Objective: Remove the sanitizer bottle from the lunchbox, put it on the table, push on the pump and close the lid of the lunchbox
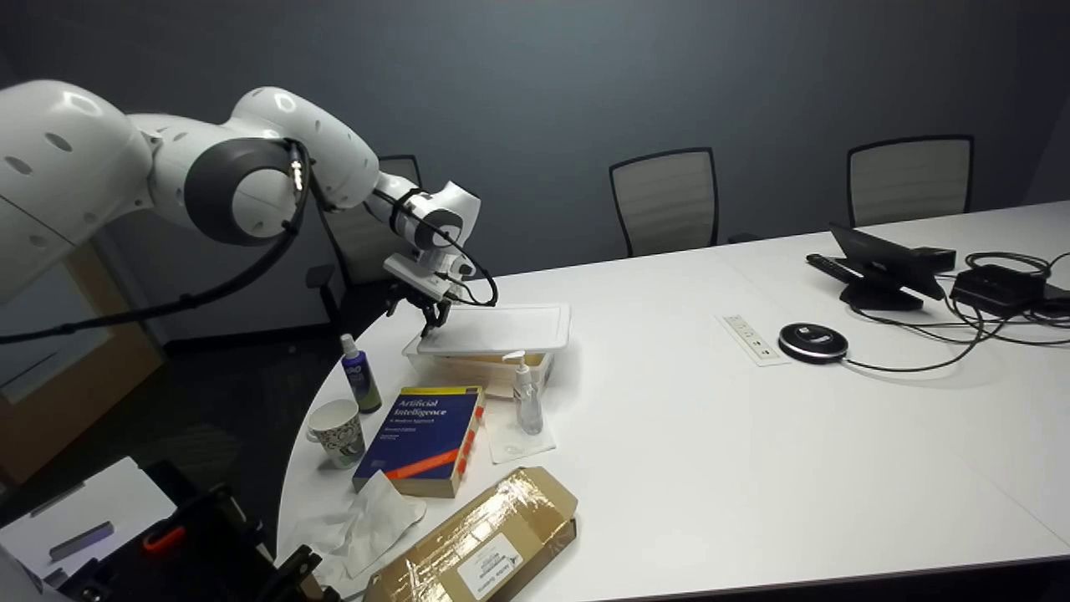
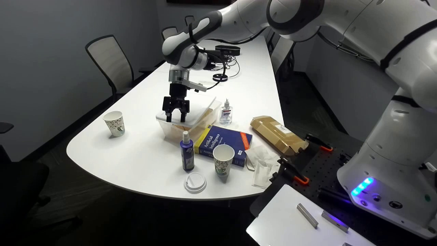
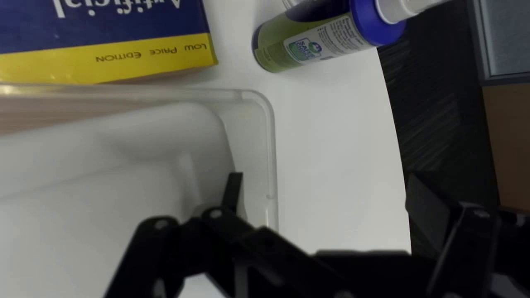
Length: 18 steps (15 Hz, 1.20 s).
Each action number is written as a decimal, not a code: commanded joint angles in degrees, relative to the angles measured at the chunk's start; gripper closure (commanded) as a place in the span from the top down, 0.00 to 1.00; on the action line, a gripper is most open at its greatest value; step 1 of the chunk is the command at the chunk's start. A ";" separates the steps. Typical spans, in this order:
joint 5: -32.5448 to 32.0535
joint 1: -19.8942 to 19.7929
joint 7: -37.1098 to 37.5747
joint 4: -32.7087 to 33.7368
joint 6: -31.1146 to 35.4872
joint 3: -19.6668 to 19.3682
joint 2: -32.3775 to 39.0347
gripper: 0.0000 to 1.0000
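Sanitizer bottle (image 1: 528, 407): out of the lunchbox (image 2: 170, 132), upright on the table (image 1: 752, 468), just beside the lunchbox wall and near the Artificial Intelligence textbook (image 1: 422, 435). Removal and set-down: judged done.
Pump (image 1: 516, 359): head up, nozzle to one side, nothing touching it. Press unconfirmed (a spring head comes back up, so its height proves little).
Lid (image 2: 197, 108): over the lunchbox, not seated. In an exterior view the opening shows uncovered along the bottle's side; in the wrist view the lid's rounded corner lies short of the lunchbox corner, with a strip exposed along both edges there. Reads as askew; exact tilt not clear.
Hand (image 2: 176, 118): at one end of the lid, fingers (image 3: 234, 186) spread wide, gripping nothing. One is over or against the lid's end, the other reaches out beyond the lunchbox; contact cannot be told.
Present step: closing the lid, by my reading, as the hand is here and well away from the pump.
Lunchbox closure, left: square the lid to the edges, then press it down until it seats. If the pump press is missing, that is owed too.
Lid risk: pushing down on this end alone would probably tip the skewed panel or shove the lunchbox toward the bottle; aligning first looks the safer order.
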 commanded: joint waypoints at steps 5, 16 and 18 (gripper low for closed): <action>1.60 0.71 2.06 3.82 -1.79 -0.54 1.08 1.00; -0.09 0.63 3.05 1.27 3.96 -3.14 0.09 1.00; 0.23 0.77 3.05 0.62 4.95 -3.61 0.25 1.00</action>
